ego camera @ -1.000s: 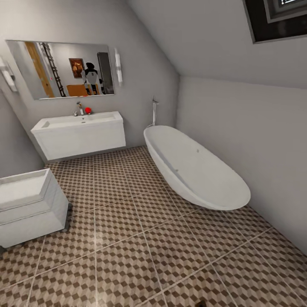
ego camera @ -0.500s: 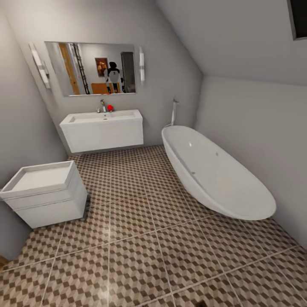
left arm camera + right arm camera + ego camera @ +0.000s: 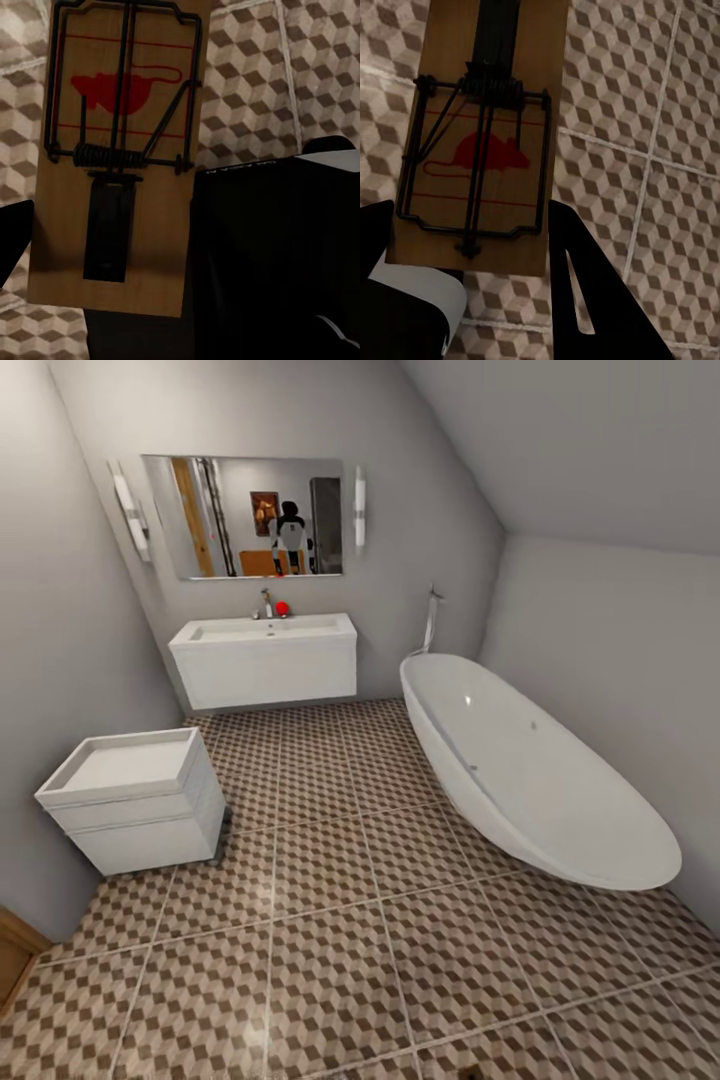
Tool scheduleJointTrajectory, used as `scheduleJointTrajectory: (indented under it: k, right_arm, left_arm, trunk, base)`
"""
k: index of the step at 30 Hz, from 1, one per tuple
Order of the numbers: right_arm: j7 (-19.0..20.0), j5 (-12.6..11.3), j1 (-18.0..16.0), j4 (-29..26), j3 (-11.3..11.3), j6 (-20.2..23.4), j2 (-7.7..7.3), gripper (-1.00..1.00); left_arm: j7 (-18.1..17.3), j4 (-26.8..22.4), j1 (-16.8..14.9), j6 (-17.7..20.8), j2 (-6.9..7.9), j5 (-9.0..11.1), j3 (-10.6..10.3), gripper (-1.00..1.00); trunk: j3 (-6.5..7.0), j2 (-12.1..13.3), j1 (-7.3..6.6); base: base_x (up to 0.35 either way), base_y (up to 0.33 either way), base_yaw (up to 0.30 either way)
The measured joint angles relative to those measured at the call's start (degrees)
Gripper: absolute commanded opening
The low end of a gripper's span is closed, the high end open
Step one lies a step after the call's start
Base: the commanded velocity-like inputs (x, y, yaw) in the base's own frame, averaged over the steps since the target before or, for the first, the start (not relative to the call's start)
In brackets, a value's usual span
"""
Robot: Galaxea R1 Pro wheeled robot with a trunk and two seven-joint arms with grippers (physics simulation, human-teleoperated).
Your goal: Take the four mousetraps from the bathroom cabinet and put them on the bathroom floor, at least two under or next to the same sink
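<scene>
Sink [image 3: 265, 658] on far wall under mirror [image 3: 245, 516], tap [image 3: 266, 603] and red object [image 3: 283, 608] on rim. Bathtub [image 3: 530, 775] right of sink, small cabinet [image 3: 138, 797] left, nearer. Floor [image 3: 330, 960] cube-patterned. Left gripper [image 3: 105, 225] clamped on trap [image 3: 120, 150]; right gripper [image 3: 472, 247] clamped on second trap [image 3: 484, 135], both held above floor tiles.

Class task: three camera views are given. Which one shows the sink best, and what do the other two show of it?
The head view: the sink stands whole against the far wall under the mirror, tap included. The left and right wrist views look down at mousetraps over the bathroom floor, not at the sink.
</scene>
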Motion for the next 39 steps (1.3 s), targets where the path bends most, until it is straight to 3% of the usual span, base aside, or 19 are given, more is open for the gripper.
scheduleJointTrajectory:
  k: [14, 30, 39]
  right_arm:
    - [0.01, -0.01, 0.00, 0.01, 0.00, -0.01, 0.00, -1.00]
    - [0.00, 0.03, 0.00, 0.00, 0.00, 0.00, 0.00, -1.00]
    - [-0.02, -0.01, 0.01, -0.01, 0.01, 0.00, 0.00, -1.00]
  left_arm:
    - [0.00, -0.06, 0.00, 0.00, -0.01, 0.00, -0.02, -1.00]
    - [0.00, -0.09, 0.00, 0.00, -0.06, 0.00, -0.03, -1.00]
    - [-0.02, -0.07, -0.01, 0.00, -0.09, 0.00, -0.07, -1.00]
  trunk:
    - [-0.68, 0.00, 0.00]
    - [0.19, -0.01, 0.00]
    - [0.45, -0.01, -0.03]
  base:
    - [0.000, 0.000, 0.241]
    - [0.000, 0.000, 0.224]
    - [0.270, 0.000, 0.068]
